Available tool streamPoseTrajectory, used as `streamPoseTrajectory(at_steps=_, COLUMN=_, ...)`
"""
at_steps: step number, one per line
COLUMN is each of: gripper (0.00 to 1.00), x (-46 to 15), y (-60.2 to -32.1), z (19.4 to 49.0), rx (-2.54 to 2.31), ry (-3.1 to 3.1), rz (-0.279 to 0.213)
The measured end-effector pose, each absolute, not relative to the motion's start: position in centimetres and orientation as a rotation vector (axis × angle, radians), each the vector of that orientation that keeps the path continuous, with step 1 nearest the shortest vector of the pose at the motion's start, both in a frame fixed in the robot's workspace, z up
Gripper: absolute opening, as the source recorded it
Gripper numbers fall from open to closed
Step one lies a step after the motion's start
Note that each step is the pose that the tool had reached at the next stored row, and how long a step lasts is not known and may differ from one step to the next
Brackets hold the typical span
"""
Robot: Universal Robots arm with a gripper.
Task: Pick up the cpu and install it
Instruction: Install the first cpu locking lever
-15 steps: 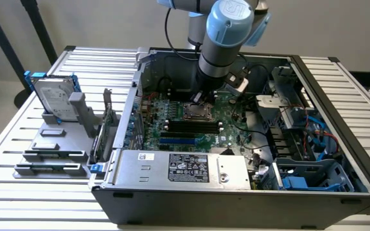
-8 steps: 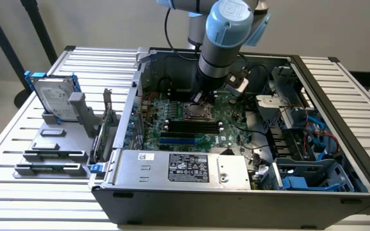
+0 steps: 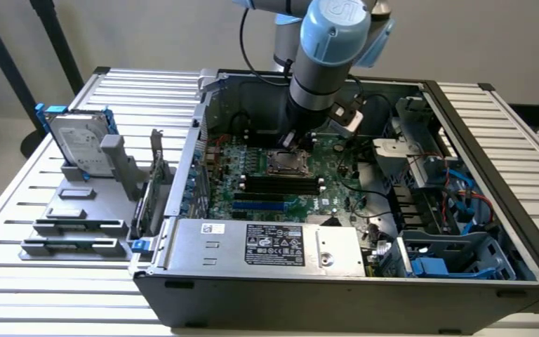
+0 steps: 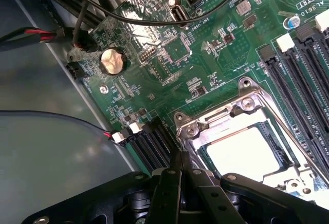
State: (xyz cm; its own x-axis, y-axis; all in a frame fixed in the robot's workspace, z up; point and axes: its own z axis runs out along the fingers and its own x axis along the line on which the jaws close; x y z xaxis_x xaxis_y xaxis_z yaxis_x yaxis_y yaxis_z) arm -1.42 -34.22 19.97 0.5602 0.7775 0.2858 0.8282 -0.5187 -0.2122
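Over motherboard socket (image 4: pixel 247 147) | gripper (image 4: pixel 177 175) clenched, empty | cpu (image 4: pixel 241 152) seated | slatted table (image 3: pixel 26 210)

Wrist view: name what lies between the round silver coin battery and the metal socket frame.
A stretch of green printed circuit board with tiny components, shown in the wrist view.

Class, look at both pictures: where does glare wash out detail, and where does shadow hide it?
Wrist view: glare bleaches the cpu in its socket to near white, and the coin battery gleams. Exterior view: the arm shades the motherboard beneath it; the slatted table is evenly lit.
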Motion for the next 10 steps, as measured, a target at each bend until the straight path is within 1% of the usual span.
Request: streamPoseTrajectory(at_steps=10, gripper=0.11, x=-2.0, y=-35.4, z=20.7, rx=-2.480, ry=-1.308, rz=-0.223)
